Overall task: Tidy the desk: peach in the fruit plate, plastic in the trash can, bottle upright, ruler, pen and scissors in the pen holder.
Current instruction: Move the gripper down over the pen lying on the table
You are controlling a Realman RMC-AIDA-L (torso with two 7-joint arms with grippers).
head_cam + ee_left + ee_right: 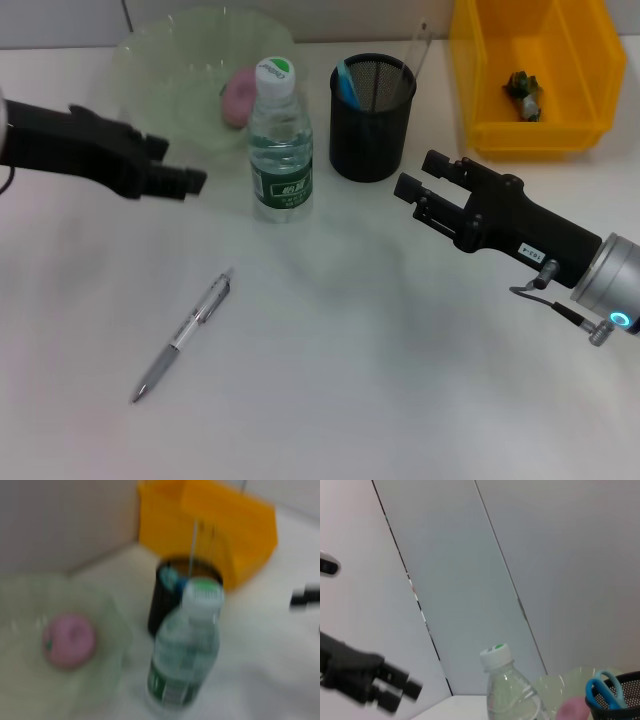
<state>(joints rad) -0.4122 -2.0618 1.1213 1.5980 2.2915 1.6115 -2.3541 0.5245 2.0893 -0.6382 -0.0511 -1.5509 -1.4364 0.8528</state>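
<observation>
Pen (183, 335) is the one item I still see loose: it lies flat on the white surface (350, 380), well in front of the bottle (279, 150) and apart from both arms. I judge everything else sorted. The peach (238, 96) sits in the clear fruit plate (150, 60), the bottle stands upright, blue-handled scissors (346, 82) and a clear ruler (420, 45) poke from the black mesh pen holder (371, 118), and a crumpled scrap rests in the yellow bin (470, 60). My left gripper (185, 181) hovers beside the bottle, pointing towards it, fingers open and holding nothing. My right gripper (425, 172) reaches in near the holder, fingers slightly parted and empty.
</observation>
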